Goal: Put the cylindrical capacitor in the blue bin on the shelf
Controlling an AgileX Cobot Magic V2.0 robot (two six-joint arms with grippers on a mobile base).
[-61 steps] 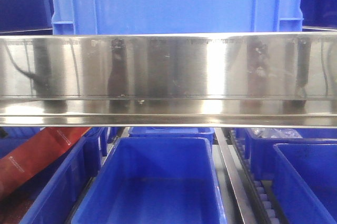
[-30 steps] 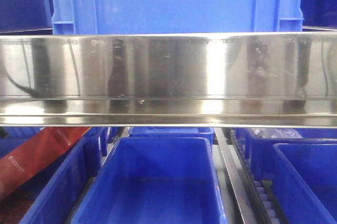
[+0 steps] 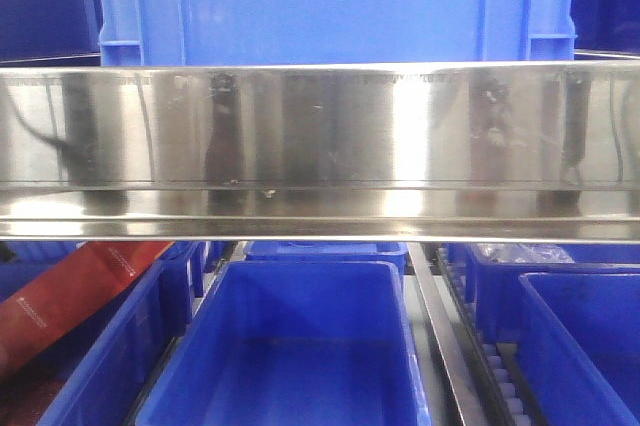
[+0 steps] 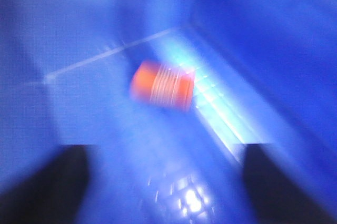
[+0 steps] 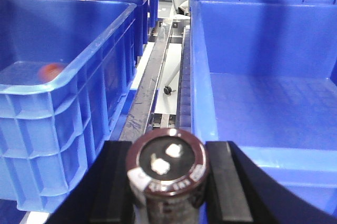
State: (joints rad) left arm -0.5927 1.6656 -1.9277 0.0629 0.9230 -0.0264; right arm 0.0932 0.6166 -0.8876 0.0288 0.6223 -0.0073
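In the right wrist view my right gripper (image 5: 168, 153) is shut on the cylindrical capacitor (image 5: 167, 170), a dark brown can with two pale terminals on its top face. It hangs in front of the gap between two blue bins: one at the left (image 5: 63, 98), one at the right (image 5: 263, 103). The left wrist view is blurred. There my left gripper (image 4: 166, 153) is open inside a blue bin (image 4: 79, 103), its dark fingers (image 4: 58, 182) far apart with nothing between them. The shelf's steel rail (image 3: 320, 146) crosses the front view.
An orange cylinder (image 4: 163, 91) lies on the bin floor ahead of the left gripper. An orange object (image 5: 51, 70) shows in the left bin. A metal rail (image 5: 150, 87) runs between the bins. A large blue crate (image 3: 330, 6) stands on the upper tier, a red strip (image 3: 70, 296) at lower left.
Only the dark reflections at the left end of the steel rail shift slightly. The bins and the shelf stay where they were.
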